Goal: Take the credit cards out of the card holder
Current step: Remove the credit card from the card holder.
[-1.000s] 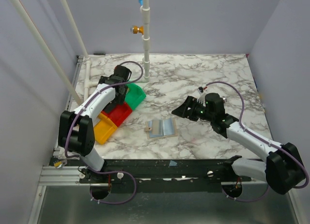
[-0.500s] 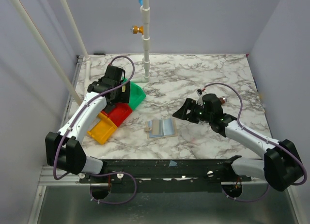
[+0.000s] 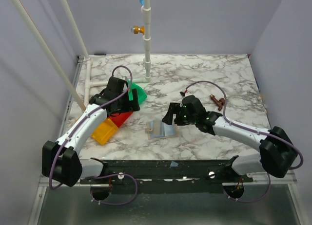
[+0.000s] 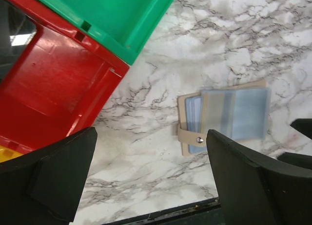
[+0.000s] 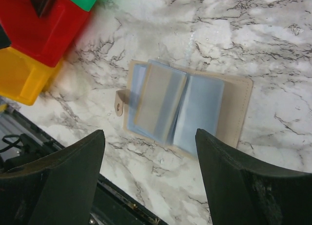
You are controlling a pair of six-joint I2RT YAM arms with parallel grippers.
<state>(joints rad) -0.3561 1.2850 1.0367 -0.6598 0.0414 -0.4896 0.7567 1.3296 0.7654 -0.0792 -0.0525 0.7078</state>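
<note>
Card holder (image 5: 187, 108) lies open, flat on counter (image 3: 219, 79) near the front edge; right claw (image 5: 148, 137) released, empty, hovering just above it; left claw (image 4: 151, 137) released, near red tray (image 4: 53, 84). Credit cards (image 5: 156, 101) look thin, stiff, slick in floppy sleeves: pinch an exposed edge

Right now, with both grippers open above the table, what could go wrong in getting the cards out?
1. The card holder lies open and loose on the table. Nothing pins it, and the left gripper hangs off towards the red tray. A pull by the right gripper could drag the whole holder.
2. The tan card sits flat inside a sleeve, so the fingers may pinch the sleeve leaf instead of the card.
</note>
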